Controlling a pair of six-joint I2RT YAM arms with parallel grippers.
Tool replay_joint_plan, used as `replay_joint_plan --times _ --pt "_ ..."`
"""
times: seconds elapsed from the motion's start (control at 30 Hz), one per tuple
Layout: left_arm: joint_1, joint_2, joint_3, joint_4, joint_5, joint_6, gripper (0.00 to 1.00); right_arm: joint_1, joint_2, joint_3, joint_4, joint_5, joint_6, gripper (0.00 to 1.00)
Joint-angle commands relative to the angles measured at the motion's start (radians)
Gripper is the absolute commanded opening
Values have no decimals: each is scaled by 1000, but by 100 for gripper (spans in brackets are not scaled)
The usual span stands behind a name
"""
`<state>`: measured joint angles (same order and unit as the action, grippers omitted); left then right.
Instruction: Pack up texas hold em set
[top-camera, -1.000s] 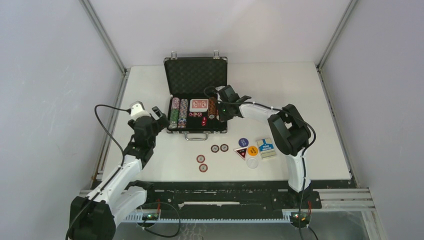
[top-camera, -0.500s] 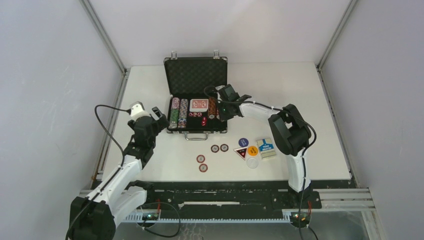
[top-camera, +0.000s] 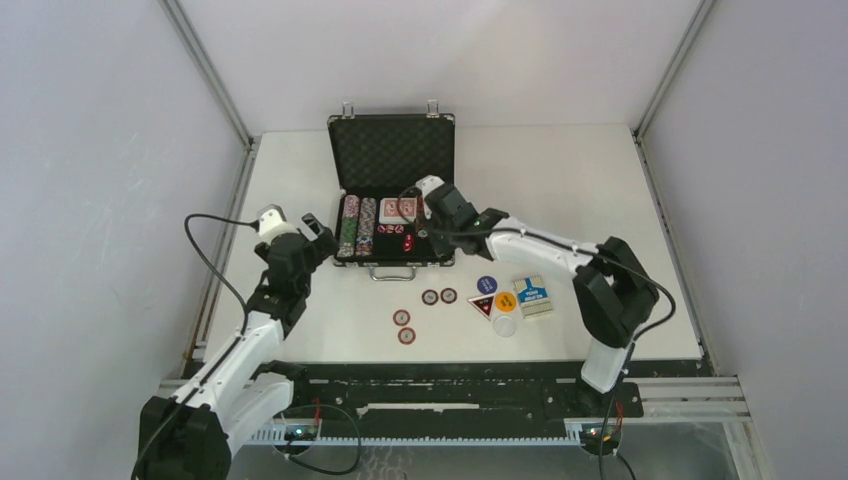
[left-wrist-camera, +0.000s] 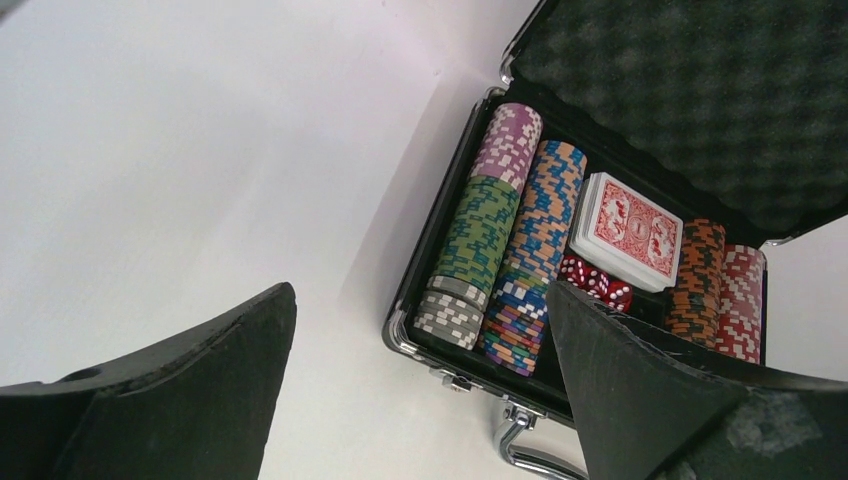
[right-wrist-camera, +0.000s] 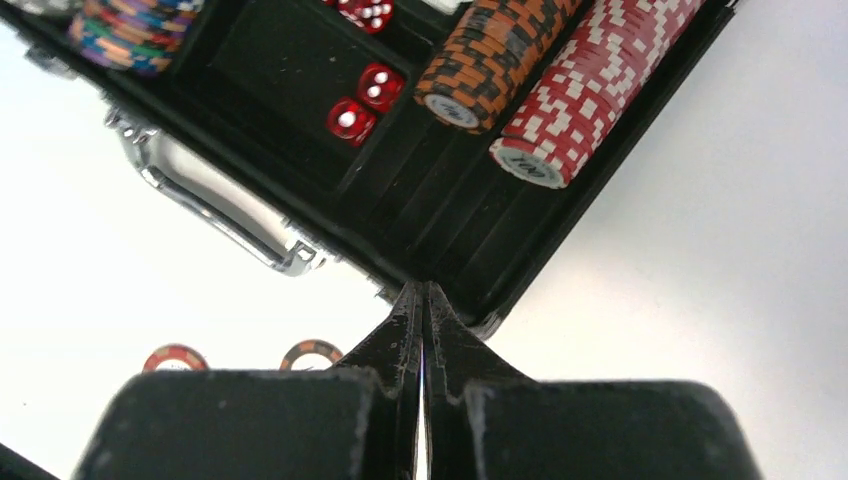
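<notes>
White table (top-camera: 600, 180), walled on three sides. Left arm (top-camera: 255, 335) and right arm (top-camera: 560, 250), bolted at the near edge, both reaching toward the middle.

Black silver-edged case (top-camera: 392, 150) at centre rear of the table, open, foam-lined lid upright, metal handle (top-camera: 392, 272) facing the arms.

Left gripper (top-camera: 318, 232) just beside the case's left wall and apart from it, jaws spread wide, holding nothing. Left wrist view (left-wrist-camera: 420, 300): bare table and the case's near left corner visible between the two pads.

Right gripper (top-camera: 440, 235) over the case's near right corner, jaws pressed fully together, gripping nothing. Right wrist view (right-wrist-camera: 422, 300): tips poised at the front rim, right of the handle; contact with the rim not determinable.

Four chip rows (left-wrist-camera: 480, 230) lying on edge inside the case, two along the left wall, two along the right.

Red deck (left-wrist-camera: 628, 228) in the central compartment between the rows, toward the rear.

Blue deck (top-camera: 532, 296) flat on the table, in front of the case and to the right.

Four dealer buttons (top-camera: 487, 284), blue, orange, red triangular and clear, clustered just left of the blue deck.

Four loose chips (top-camera: 430, 296) flat on the table in front of the handle, two side by side, two nearer the arms.

Red dice (left-wrist-camera: 595, 280) in the central compartment, just in front of the red deck.
</notes>
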<state>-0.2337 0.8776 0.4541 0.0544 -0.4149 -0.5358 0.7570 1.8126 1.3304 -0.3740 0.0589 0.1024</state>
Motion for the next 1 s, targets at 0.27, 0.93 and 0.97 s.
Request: replay_joint_plan --times 0.27,0.93,0.97 --pt "-1 43 -36 -9 81 -199 98 233 -290 -342 365 179 164 47" --pt "-114 -49 -65 -30 16 -109 96 221 -592 -500 369 257 289 84" --pt "-118 -51 -64 -32 14 -109 96 274 -544 -442 262 458 184 90"
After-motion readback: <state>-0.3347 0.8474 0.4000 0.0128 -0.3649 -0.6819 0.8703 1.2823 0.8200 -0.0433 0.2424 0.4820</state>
